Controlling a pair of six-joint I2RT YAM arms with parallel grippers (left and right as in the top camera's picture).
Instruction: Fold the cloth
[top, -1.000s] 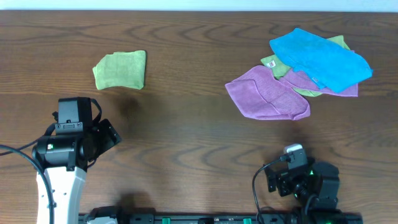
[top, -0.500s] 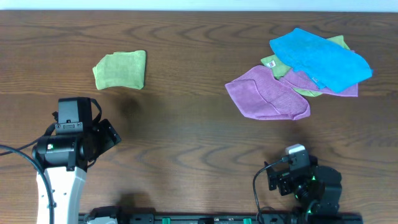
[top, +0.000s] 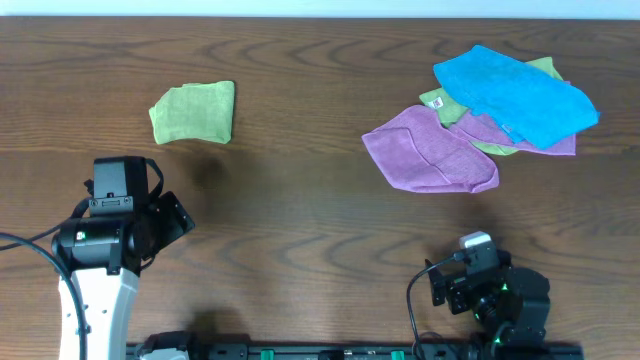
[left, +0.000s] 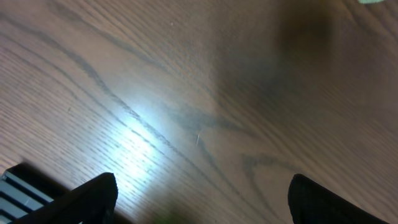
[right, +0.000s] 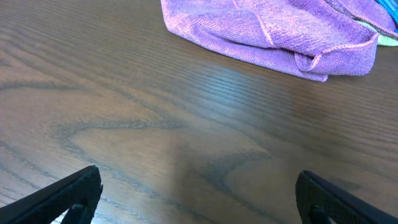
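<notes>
At the far left a small green cloth lies already folded on the surface, ahead of the left fingers, which stand apart over bare wood. The purple cloth, still unfolded, lies ahead of the right fingers, also apart and empty, its long axis crossways to them. The right arm is much nearer.

A light-green cloth lies folded, squarish, far left. A purple cloth lies rumpled far right; a blue cloth lies crumpled just beyond it, rightward.
</notes>
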